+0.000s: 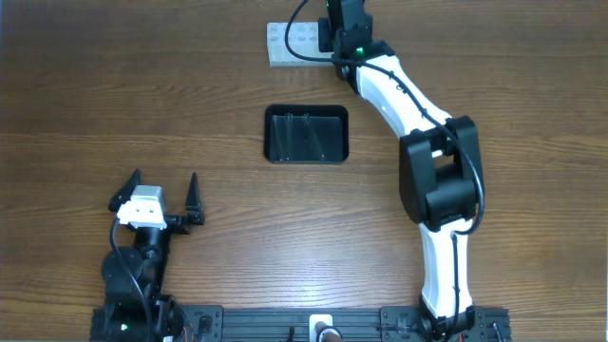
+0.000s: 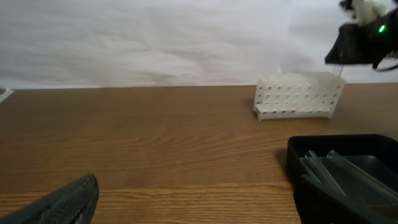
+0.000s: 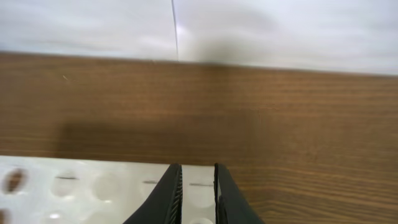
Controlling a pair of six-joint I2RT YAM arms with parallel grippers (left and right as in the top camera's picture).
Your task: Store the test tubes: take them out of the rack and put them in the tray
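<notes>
The white test tube rack [image 1: 293,44] stands at the table's far edge and also shows in the left wrist view [image 2: 298,95]. The black tray [image 1: 306,135] in the middle holds several clear test tubes [image 2: 329,171]. My right gripper [image 3: 198,190] hovers just above the rack's end holes [image 3: 106,186], its fingers drawn close together. In the left wrist view a thin clear test tube [image 2: 341,70] hangs down from the right gripper [image 2: 343,57] over the rack's end. My left gripper [image 1: 163,178] rests open near the table's front left, holding nothing.
Bare wooden table [image 1: 114,85] lies between the left gripper and the tray. A white wall [image 2: 155,37] rises behind the table's far edge. The right arm [image 1: 418,114] stretches across the table's right side.
</notes>
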